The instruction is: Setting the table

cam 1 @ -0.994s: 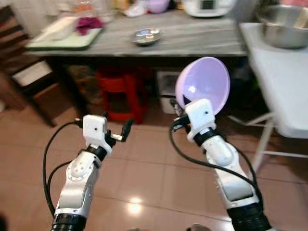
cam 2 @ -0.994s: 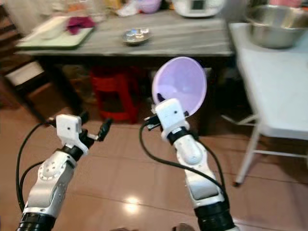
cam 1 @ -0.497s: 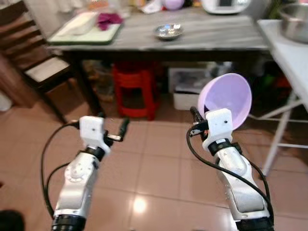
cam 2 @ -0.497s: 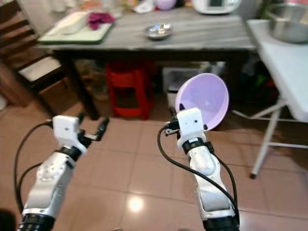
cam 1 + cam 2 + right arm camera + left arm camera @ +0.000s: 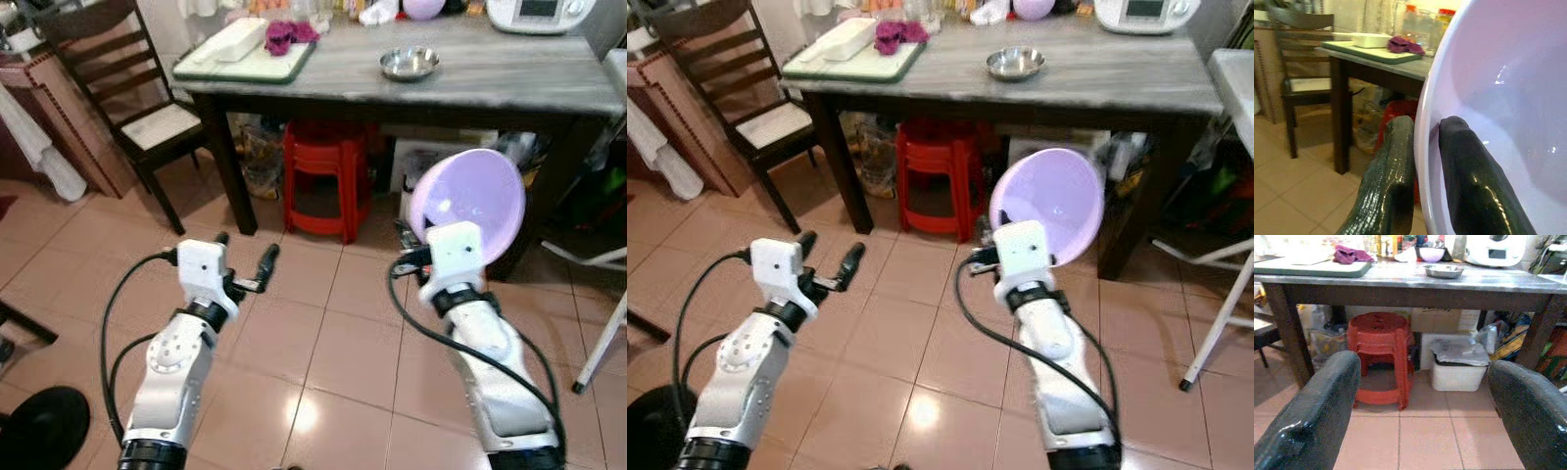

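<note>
- Lavender plastic bowl (image 5: 467, 196) is pinched by its rim in the right gripper (image 5: 1422, 161), one black finger (image 5: 1388, 186) outside the wall and the other inside; the bowl stands tilted on edge with its hollow facing back toward the robot.
- Held in the air in front of the dark grey-topped table (image 5: 509, 78), the bowl sits at about tabletop height, over the tiled floor (image 5: 323, 352).
- Left gripper (image 5: 245, 264) hangs empty short of the table, a little higher than its top, its two fingers (image 5: 1312, 406) spread wide apart with nothing between them.
- On the table, near the middle, rests a small steel dish (image 5: 409, 64).
- Toward the table's left end lies a pale green tray (image 5: 250, 59) carrying a white rectangular container (image 5: 233, 39) and a crumpled magenta cloth (image 5: 291, 34).
- At the table's far edge stand a second small lavender bowl (image 5: 423, 8) and a white appliance (image 5: 534, 12).
- Under the table stands a stack of red stools (image 5: 323, 176), with a white lidded box (image 5: 1457, 364) beside it.
- Left of the table stands a dark wooden chair (image 5: 137, 108) with a pale seat.
</note>
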`<state>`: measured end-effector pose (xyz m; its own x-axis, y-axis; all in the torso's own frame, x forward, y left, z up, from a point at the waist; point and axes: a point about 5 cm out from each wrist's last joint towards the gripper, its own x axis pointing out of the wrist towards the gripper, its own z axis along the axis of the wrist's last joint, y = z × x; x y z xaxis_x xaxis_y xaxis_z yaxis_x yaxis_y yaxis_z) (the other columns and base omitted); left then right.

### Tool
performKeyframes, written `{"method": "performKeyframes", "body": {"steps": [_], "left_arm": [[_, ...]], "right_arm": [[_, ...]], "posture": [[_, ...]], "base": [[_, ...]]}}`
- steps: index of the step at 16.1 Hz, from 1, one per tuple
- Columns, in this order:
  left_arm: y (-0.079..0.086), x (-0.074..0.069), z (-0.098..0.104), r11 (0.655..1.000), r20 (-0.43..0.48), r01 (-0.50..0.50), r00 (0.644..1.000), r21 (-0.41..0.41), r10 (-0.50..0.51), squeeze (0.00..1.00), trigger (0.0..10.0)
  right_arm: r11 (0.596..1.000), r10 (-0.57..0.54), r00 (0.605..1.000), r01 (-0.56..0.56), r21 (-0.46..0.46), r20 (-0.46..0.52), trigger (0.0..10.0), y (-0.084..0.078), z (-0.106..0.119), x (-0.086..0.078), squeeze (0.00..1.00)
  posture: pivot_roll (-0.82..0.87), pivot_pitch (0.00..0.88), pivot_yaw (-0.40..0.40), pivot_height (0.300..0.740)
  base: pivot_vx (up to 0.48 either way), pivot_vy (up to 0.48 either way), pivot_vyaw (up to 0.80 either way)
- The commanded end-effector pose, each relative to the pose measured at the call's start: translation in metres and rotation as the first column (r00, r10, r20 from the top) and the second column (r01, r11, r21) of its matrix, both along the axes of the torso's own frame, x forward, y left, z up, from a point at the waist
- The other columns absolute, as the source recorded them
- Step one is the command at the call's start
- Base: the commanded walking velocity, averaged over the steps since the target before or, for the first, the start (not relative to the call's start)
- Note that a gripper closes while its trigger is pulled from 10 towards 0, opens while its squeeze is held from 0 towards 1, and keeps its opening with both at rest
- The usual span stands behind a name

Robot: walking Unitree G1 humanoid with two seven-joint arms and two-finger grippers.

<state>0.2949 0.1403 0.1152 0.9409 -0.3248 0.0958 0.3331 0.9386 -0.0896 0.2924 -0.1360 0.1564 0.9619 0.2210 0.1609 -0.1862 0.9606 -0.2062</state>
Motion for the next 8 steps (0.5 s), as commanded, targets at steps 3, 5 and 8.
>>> {"method": "performKeyframes", "body": {"steps": [3,5,8], "left_arm": [[0.0033,0.0004,0.0027,1.000,0.010,-0.001,1.000,0.009,0.001,0.00,10.0],[0.0022,0.0003,0.0026,1.000,0.009,0.004,1.000,0.006,-0.004,0.00,10.0],[0.0001,-0.0006,0.0019,1.000,0.008,0.014,1.000,0.003,-0.014,0.00,10.0]], "right_arm": [[1.000,0.021,0.999,-0.021,0.006,0.024,10.0,0.0057,0.0069,0.0000,0.00],[1.000,0.025,0.999,-0.025,0.006,0.026,10.0,0.0067,0.0076,0.0002,0.00],[1.000,0.028,0.999,-0.028,0.010,0.028,10.0,0.0073,0.0081,0.0008,0.00]], "posture": [[-0.16,0.108,0.103,0.740],[-0.16,0.107,0.103,0.740],[-0.16,0.106,0.103,0.740]], "base": [[0.457,0.000,0.00],[0.480,0.000,0.00],[0.480,0.000,0.00]]}}
